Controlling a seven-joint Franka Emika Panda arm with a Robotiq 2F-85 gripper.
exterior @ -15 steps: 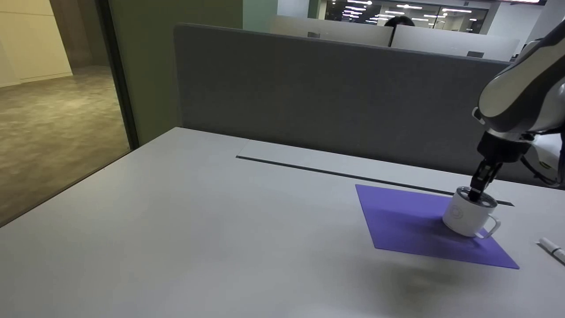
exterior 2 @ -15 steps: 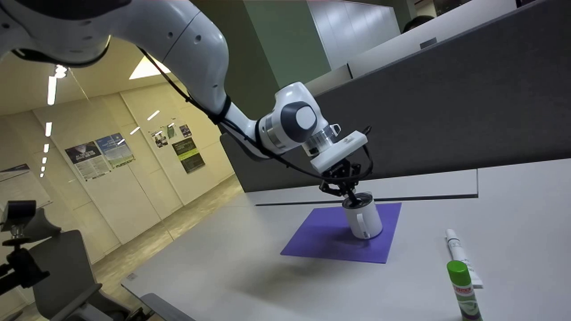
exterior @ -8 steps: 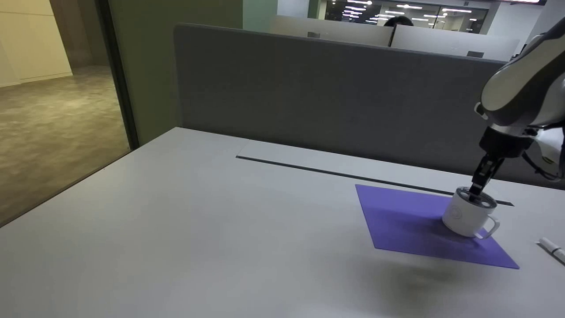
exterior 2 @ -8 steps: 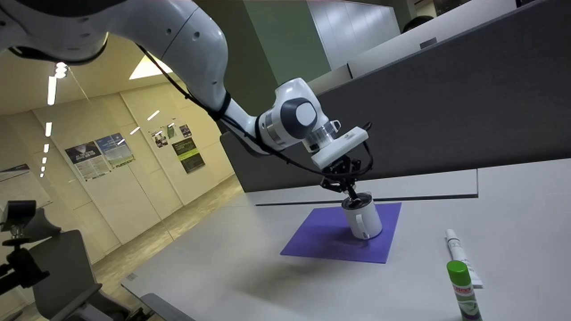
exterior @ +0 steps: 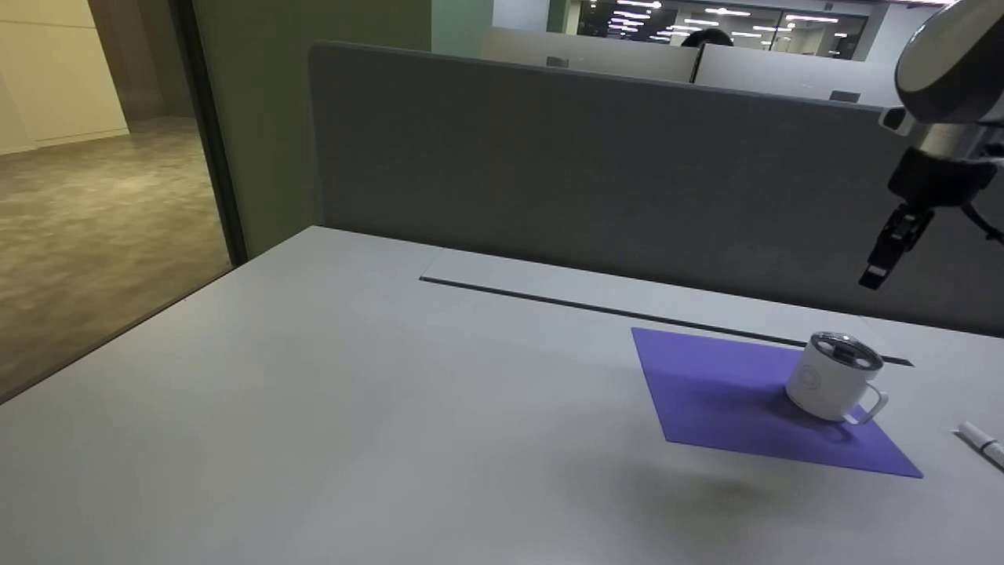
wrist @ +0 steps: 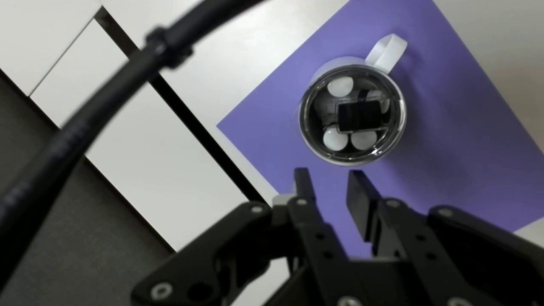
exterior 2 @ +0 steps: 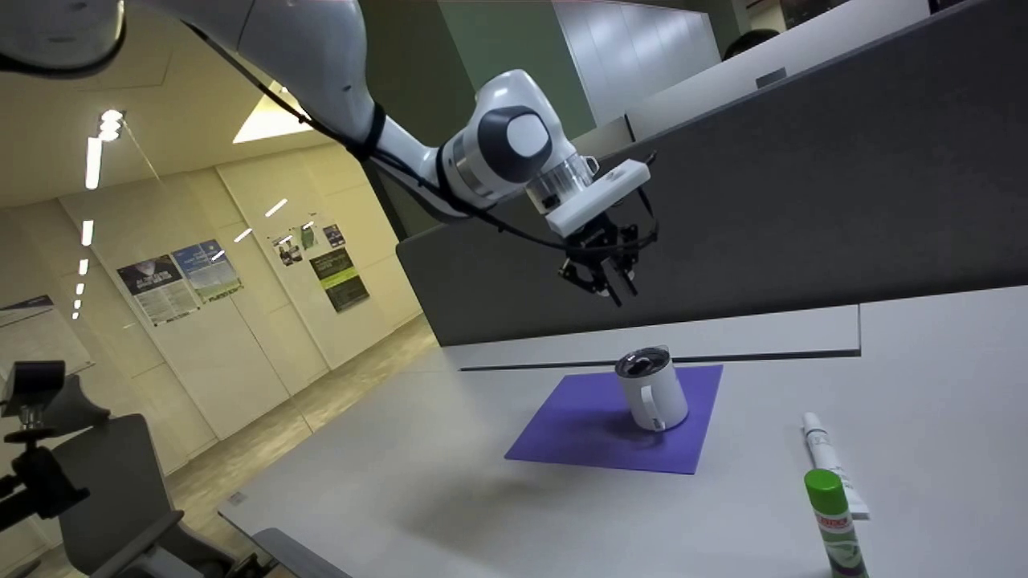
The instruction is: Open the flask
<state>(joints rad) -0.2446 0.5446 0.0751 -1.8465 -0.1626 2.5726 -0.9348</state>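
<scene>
The flask is a white mug-shaped cup with a side handle, standing upright on a purple sheet in both exterior views (exterior: 820, 388) (exterior 2: 657, 400). The wrist view shows the flask (wrist: 352, 111) from above. Its clear round lid is on, with a black slider (wrist: 359, 116) near the middle and several pale round spots. I cannot tell whether the drinking hole is uncovered. My gripper (wrist: 329, 171) is open and empty, its fingers parted with the purple sheet showing between them. In both exterior views the gripper (exterior: 873, 277) (exterior 2: 626, 300) hangs above the flask, clear of it.
The purple sheet (exterior: 706, 400) lies on the white table (exterior: 392, 408). A white tube (exterior 2: 827, 453) and a green-capped stick (exterior 2: 835, 522) are to one side. A grey partition (exterior: 588, 173) stands along the table's back edge. A black cable (wrist: 85, 123) crosses the wrist view.
My gripper was down with its fingertips at the flask's lid. It has risen up and away and is now apart from the flask. The flask stands in the same place, lid on.
</scene>
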